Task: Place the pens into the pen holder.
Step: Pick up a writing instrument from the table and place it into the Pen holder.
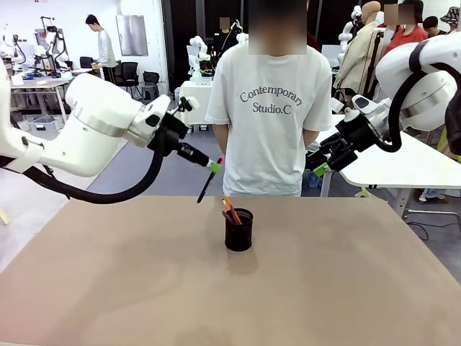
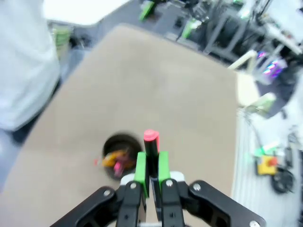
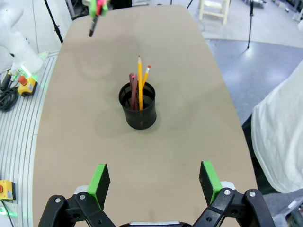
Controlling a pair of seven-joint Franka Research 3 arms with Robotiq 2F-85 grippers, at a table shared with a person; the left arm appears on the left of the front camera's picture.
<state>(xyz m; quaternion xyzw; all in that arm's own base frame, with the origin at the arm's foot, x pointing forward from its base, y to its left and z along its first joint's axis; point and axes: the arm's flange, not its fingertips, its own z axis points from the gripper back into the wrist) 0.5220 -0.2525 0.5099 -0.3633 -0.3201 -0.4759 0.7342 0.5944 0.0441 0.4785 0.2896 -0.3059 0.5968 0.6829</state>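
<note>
- Nearest the front camera: bare tan table (image 1: pixel 108 288), with the black mesh pen holder (image 1: pixel 239 230) standing mid-table.
- Counted in holder: four pens (image 3: pixel 138 90), two orange-yellow, two reddish.
- Left gripper (image 2: pixel 151 166) clenched on one black pen (image 1: pixel 209 182), held high, left of the holder.
- Right gripper (image 3: pixel 155 182) spread wide, empty, raised.
- Risk, judged: slanted pen catching the rim or standing pens, landing on the table.

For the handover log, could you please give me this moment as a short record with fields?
left gripper: shut on the black pen, held in the air above the table
right gripper: open, holding nothing, raised off the table
pen holder: upright, mid-table
inside the holder: two orange-yellow pencils and two reddish pens
person: standing at the far side
</note>
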